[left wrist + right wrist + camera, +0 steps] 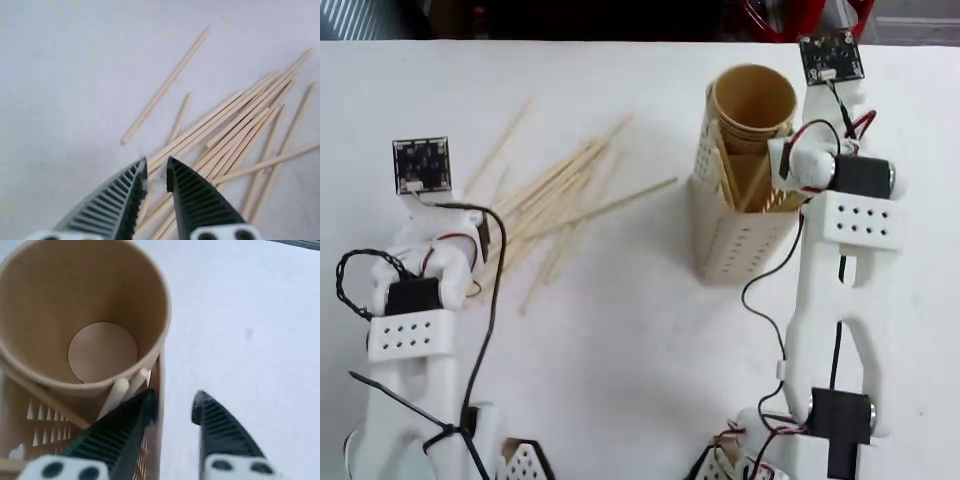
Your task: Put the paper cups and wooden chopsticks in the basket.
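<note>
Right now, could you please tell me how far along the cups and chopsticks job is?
Done: the paper cups sit nested in the basket, with a few chopsticks beside them inside it. In hand: nothing. The left end effector is open over the loose chopsticks, and the right end effector is open at the basket's rim. Left: all of those loose ones, lying on the table.

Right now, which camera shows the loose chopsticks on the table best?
The high view: the whole scattered pile of loose chopsticks lies in sight. The left wrist view shows part of it close up, under the left claw. The right wrist view faces the basket and paper cup.
</note>
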